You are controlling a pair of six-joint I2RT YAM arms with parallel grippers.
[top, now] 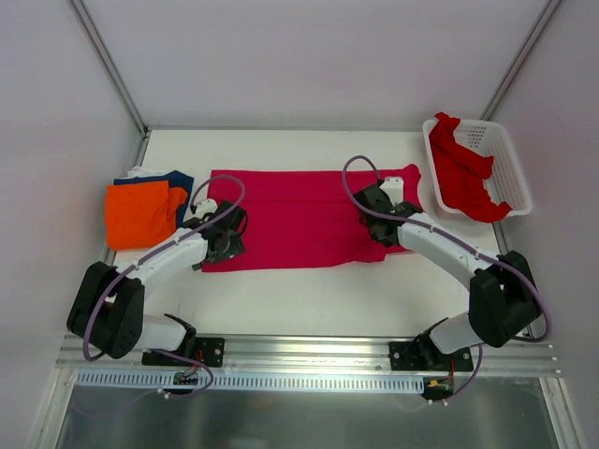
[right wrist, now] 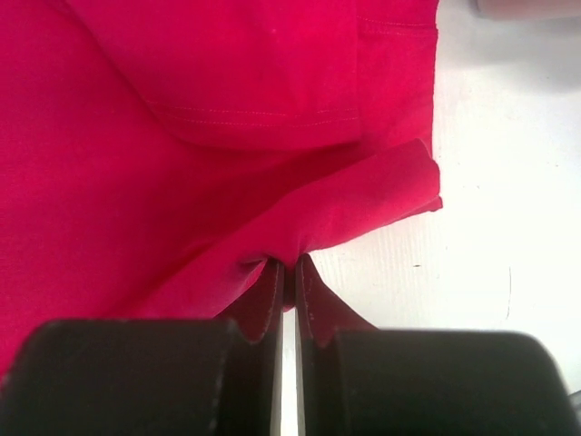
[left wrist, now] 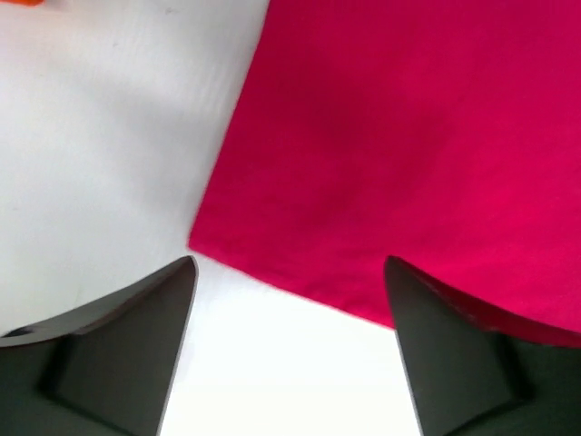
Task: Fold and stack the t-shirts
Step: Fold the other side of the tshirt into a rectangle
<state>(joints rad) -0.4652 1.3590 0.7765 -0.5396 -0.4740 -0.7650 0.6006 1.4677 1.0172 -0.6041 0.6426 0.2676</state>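
A crimson-pink t-shirt lies spread flat across the middle of the table. My left gripper hovers over its near left corner. In the left wrist view the gripper is open, the shirt's corner lying flat just past its dark fingers, nothing between them. My right gripper sits at the shirt's right end. The right wrist view shows it shut on a pinched fold of that shirt. An orange folded shirt rests on a navy one at the left. A brighter red shirt hangs in the basket.
The white lattice basket stands at the back right corner. White walls and metal rails enclose the table on three sides. Bare white tabletop runs between the spread shirt and the arm bases.
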